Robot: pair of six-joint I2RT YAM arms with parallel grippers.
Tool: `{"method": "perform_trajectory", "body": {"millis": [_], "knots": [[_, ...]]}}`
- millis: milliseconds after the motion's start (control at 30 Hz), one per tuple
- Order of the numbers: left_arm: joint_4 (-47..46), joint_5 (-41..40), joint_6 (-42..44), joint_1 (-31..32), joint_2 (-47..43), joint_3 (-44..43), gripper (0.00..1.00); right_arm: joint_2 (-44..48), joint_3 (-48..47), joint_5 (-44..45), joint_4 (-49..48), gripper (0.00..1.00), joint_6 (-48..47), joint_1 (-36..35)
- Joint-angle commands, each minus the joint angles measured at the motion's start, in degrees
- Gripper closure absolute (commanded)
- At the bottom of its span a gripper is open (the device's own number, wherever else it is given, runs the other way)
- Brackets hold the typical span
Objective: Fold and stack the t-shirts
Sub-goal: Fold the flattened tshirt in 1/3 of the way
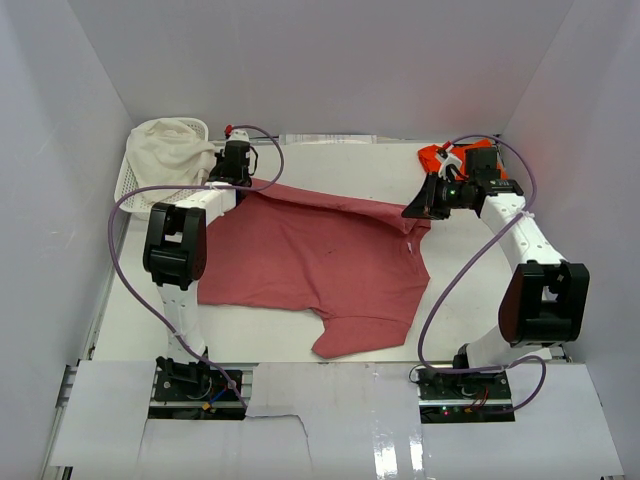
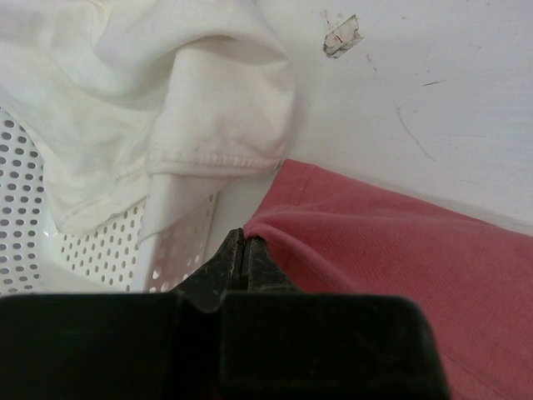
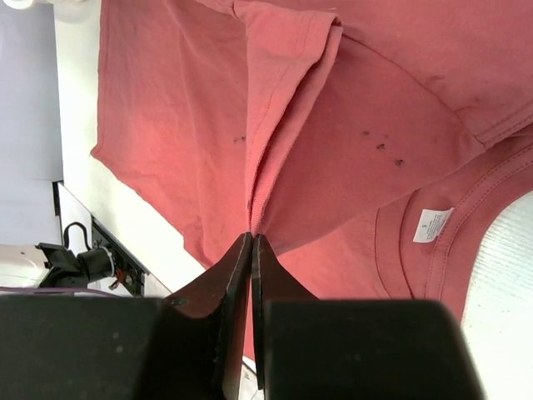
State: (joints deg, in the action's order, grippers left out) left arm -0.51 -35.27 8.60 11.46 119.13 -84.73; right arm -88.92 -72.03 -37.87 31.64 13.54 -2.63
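Holding cloth (image 1: 168, 148), seemingly, basket (image 1: 133, 184) sits beside rose t-shirt (image 1: 320, 262).

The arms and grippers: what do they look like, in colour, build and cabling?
The left arm and right arm both have white links joined by bulky black joint housings. Thin purple cables run in loose loops along each: the left cable and the right cable. The left gripper and right gripper have matte black fingers tapering to thin wedge tips.
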Motion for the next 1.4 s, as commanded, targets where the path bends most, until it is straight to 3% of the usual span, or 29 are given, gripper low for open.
{"method": "perform_trajectory", "body": {"millis": [0,867,967,1033,1100,1200,1367], "knots": [[-0.98,-1.21,0.1,0.05,-5.93,0.62,1.0,3.23,0.75,-0.54,0.27,0.92,0.43,0.09],[1.38,-1.03,-3.23,0.05,-8.48,6.77,1.0,6.22,7.6,1.66,0.62,0.91,-0.36,-1.67],[2.62,-2.44,-4.2,0.14,-8.56,7.73,0.6,5.78,7.78,2.36,1.14,0.73,-0.53,-1.58],[2.97,-3.31,-5.08,0.14,-9.0,8.52,0.22,5.61,7.78,2.71,1.32,0.71,-0.53,-1.67],[3.41,-3.49,-5.17,0.14,-9.01,8.7,0.2,5.43,7.87,2.97,1.32,0.7,-0.53,-1.67],[3.85,-4.63,-5.88,0.14,-9.35,8.35,0.04,5.52,7.43,6.48,2.02,0.68,-0.71,-1.67],[4.73,-1.76,-6.49,0.22,-10.76,5.9,0.02,3.15,3.67,14.55,2.64,0.6,-0.62,-1.67]]}}
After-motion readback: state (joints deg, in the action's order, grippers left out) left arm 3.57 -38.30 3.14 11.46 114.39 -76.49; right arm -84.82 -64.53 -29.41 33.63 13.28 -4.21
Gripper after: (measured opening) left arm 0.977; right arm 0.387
